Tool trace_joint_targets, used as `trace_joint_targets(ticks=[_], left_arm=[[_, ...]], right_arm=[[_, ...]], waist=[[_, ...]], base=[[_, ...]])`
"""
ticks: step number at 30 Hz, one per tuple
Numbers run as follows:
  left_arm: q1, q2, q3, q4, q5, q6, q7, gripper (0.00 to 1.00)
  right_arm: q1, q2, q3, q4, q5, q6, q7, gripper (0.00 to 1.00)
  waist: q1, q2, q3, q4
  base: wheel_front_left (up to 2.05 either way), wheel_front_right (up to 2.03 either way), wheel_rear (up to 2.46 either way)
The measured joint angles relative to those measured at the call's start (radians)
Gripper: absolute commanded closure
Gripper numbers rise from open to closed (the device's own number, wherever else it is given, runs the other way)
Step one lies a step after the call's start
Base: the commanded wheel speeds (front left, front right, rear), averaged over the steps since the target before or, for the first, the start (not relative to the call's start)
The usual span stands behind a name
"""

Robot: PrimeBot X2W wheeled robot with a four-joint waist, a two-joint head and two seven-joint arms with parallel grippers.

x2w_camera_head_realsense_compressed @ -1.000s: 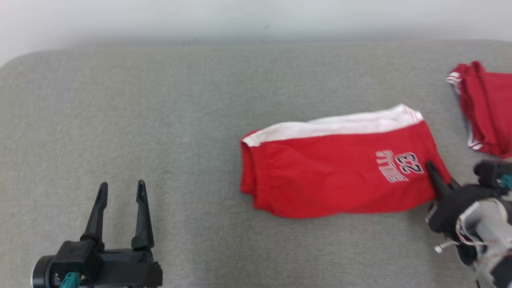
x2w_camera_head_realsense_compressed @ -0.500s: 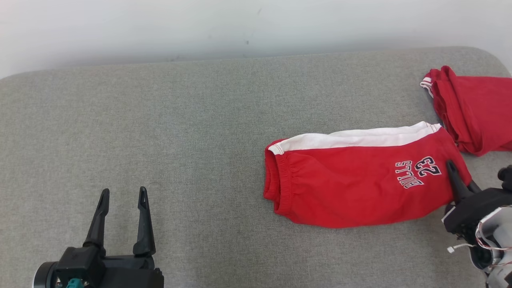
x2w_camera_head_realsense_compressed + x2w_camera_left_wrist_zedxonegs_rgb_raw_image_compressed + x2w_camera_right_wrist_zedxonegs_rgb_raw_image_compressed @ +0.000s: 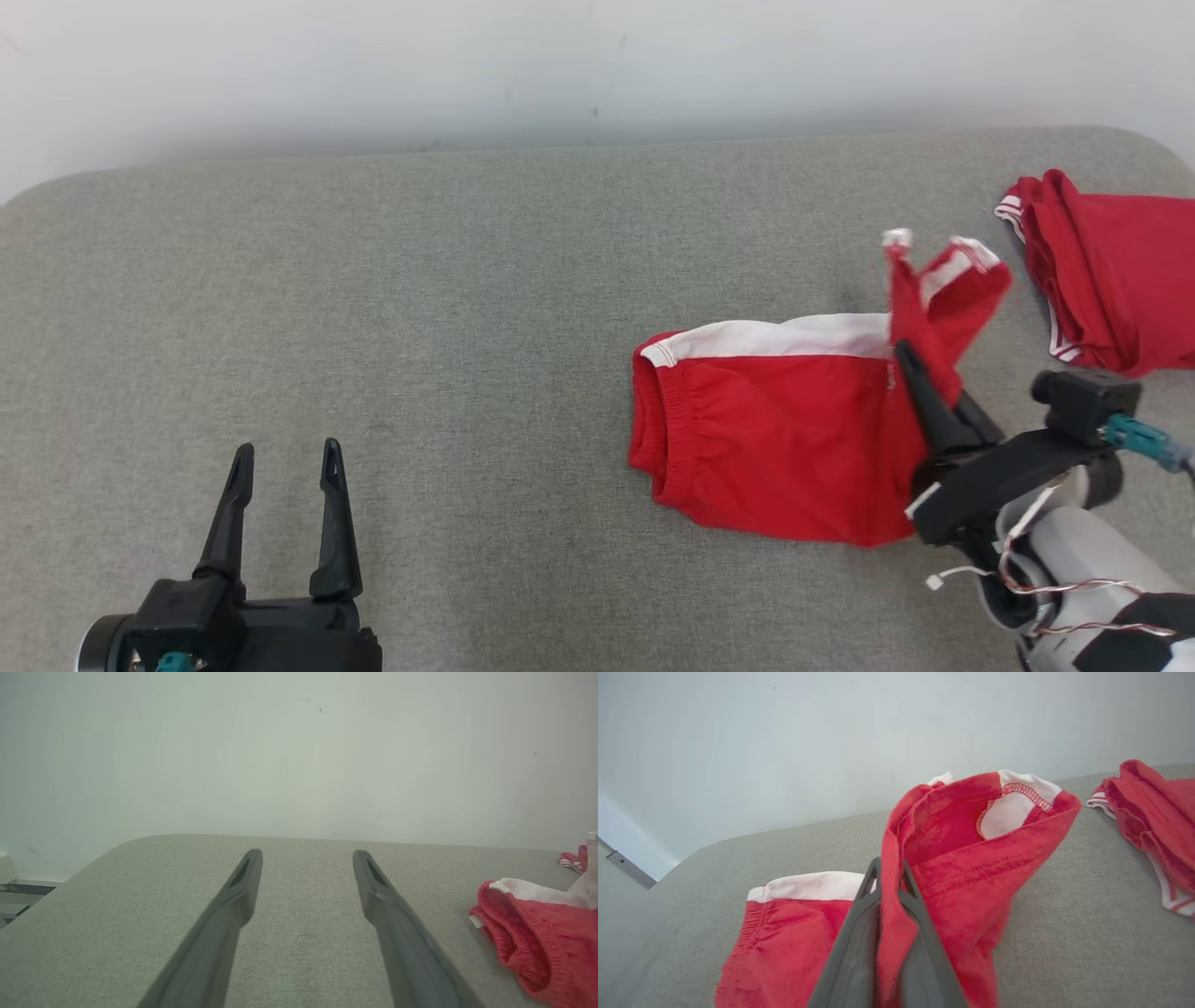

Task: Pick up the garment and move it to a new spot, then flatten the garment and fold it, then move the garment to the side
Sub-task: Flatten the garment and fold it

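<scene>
**Q:** Where do we find the garment?

**A:** We see the red shorts [image 3: 775, 439] on the right half of the grey padded bench [image 3: 420, 308]. The elastic waistband is toward the left, and a white panel runs along the far edge. Most of the cloth lies flat on the bench. The right-hand end stands up off it, hem turned over, with white lining and red stitching exposed.

**Q:** What do we make of the right fingers [image 3: 924, 406]?

**A:** We see them closed tight on that raised end, a fold of red cloth pinched between them. The right wrist view puts the fold squarely between the two dark tips, with the hem flopping open above.

**Q:** And the left fingers [image 3: 331, 523]?

**A:** We find them at the lower left of the head view, spread wide and holding nothing, pointing toward the pale wall [image 3: 560, 65]. They are well apart from the shorts. In the left wrist view we catch the gathered waistband at the right edge, with bare grey fabric between the tips.

**Q:** Anything else on the bench?

**A:** We note a second red garment [image 3: 1111, 271], white stripes at its hem, bunched at the far right edge. It lies near the raised end of the shorts, with a strip of bench between them.
</scene>
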Motion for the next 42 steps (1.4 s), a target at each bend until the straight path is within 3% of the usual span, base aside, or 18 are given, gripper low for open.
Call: trace_joint_targets(ticks=[11,26,27,28,29,34,42], left_arm=[[-0.007,0.000,-0.027,-0.001,-0.017,0.010,0.000,0.00],[-0.020,0.000,-0.053,0.018,-0.039,0.021,0.000,0.00],[-0.021,0.000,-0.053,0.019,-0.040,0.021,0.000,0.00],[-0.021,0.000,-0.053,0.020,-0.041,0.021,0.000,0.00],[-0.021,0.000,-0.054,0.021,-0.041,0.021,0.000,0.00],[-0.021,0.000,-0.049,0.022,-0.041,0.022,0.000,0.00],[-0.018,0.000,-0.036,0.022,-0.038,0.020,0.000,0.00]], right_arm=[[0.008,0.101,0.092,-0.069,-0.118,0.000,0.000,1.00],[0.039,0.229,0.117,0.044,-0.176,0.000,0.000,1.00],[0.040,0.232,0.118,0.050,-0.177,0.000,0.000,0.60],[0.041,0.234,0.118,0.056,-0.183,0.000,0.000,0.09],[0.043,0.236,0.112,0.056,-0.191,0.000,0.000,0.00],[0.054,0.228,0.057,-0.014,-0.215,0.000,0.000,0.00],[0.129,0.174,-0.165,-0.178,-0.263,0.000,-0.002,0.00]], waist=[[0.0000,0.0001,0.004,0.045],[0.0001,0.0001,0.023,0.088],[0.0001,0.0001,0.022,0.087],[0.0000,0.0001,0.021,0.086],[0.0000,0.0001,0.019,0.084],[0.0000,0.0000,0.013,0.070],[0.0001,0.0001,0.003,0.047]], base=[[0.00,0.00,0.00],[0.00,0.00,0.00],[0.00,0.00,0.00],[0.00,0.00,0.00],[0.00,0.00,0.00],[0.00,0.00,0.00],[0.00,0.00,0.00]])
